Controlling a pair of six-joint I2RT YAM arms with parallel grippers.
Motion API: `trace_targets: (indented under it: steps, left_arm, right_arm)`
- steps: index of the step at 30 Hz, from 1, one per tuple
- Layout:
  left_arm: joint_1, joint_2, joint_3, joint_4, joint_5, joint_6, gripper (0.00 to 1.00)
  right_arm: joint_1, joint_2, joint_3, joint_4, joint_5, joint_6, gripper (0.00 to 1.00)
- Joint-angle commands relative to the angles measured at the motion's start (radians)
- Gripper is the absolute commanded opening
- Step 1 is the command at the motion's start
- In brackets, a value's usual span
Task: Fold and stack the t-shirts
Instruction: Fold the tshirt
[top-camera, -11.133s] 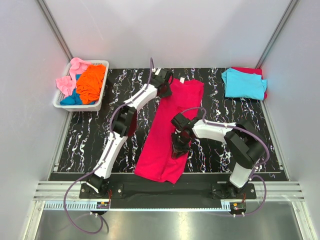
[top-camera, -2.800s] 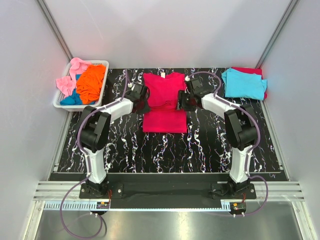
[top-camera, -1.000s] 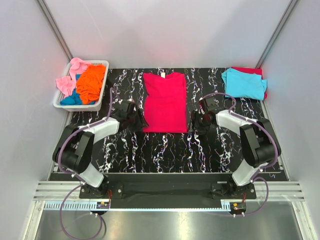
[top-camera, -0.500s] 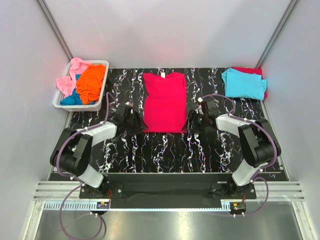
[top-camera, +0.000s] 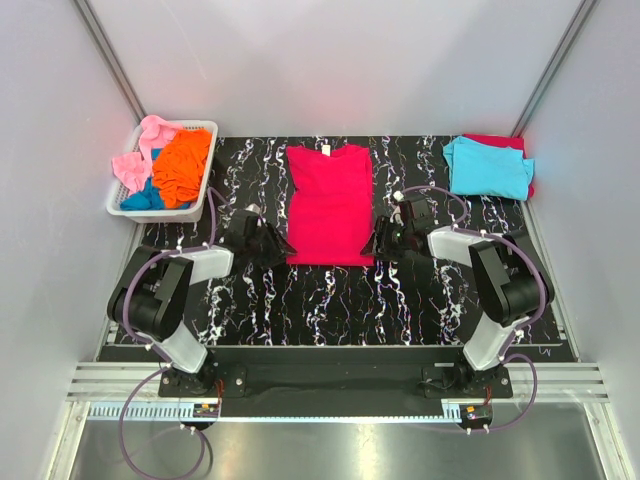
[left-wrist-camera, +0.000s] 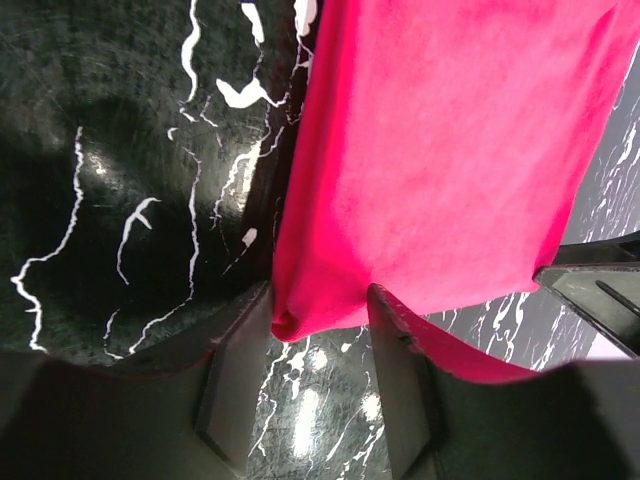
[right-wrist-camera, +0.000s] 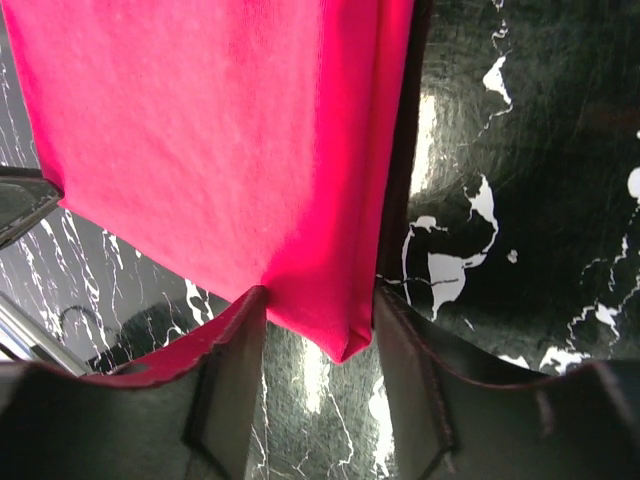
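Observation:
The large crimson-red t-shirt (top-camera: 330, 205) lies flat as a long narrow rectangle in the middle of the black marbled table, collar at the far end. My left gripper (top-camera: 274, 245) is open at its near left corner. In the left wrist view that corner (left-wrist-camera: 300, 315) sits between the open left gripper (left-wrist-camera: 320, 330). My right gripper (top-camera: 384, 240) is open at the near right corner. In the right wrist view that corner (right-wrist-camera: 345, 335) lies between the open right gripper (right-wrist-camera: 318, 330). A folded cyan t-shirt (top-camera: 488, 166) lies on a red one (top-camera: 497, 141) at the back right.
A white slotted basket (top-camera: 204, 188) stands at the back left, holding an orange shirt (top-camera: 183, 163), a pink one (top-camera: 140, 148) and a blue one (top-camera: 138, 198). Grey walls close in the table on three sides.
Both grippers are still at the shirt's near corners, which now sit between their open jaws. The shirt has not moved in the last second.

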Motion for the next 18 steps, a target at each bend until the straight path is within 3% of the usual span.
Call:
trace_targets:
  steps: [1, 8, 14, 17, 18]
  left_arm:
    - [0.010, 0.025, -0.024, 0.010, 0.006, 0.000, 0.47]
    - [0.010, 0.019, -0.038, 0.046, 0.021, 0.001, 0.38]
    - [0.011, 0.046, -0.076, 0.159, 0.078, -0.028, 0.36]
    - [0.011, 0.060, -0.085, 0.185, 0.092, -0.036, 0.32]
    - [0.011, 0.062, -0.090, 0.190, 0.095, -0.034, 0.28]
  right_arm:
    - [0.007, 0.032, 0.012, 0.013, -0.008, 0.009, 0.54]
    - [0.007, -0.001, -0.034, -0.001, -0.022, 0.021, 0.50]
    - [0.008, -0.017, -0.083, 0.002, -0.033, 0.020, 0.49]
    - [0.011, -0.023, -0.099, 0.002, -0.037, 0.021, 0.44]
    - [0.013, -0.030, -0.105, 0.002, -0.037, 0.023, 0.34]
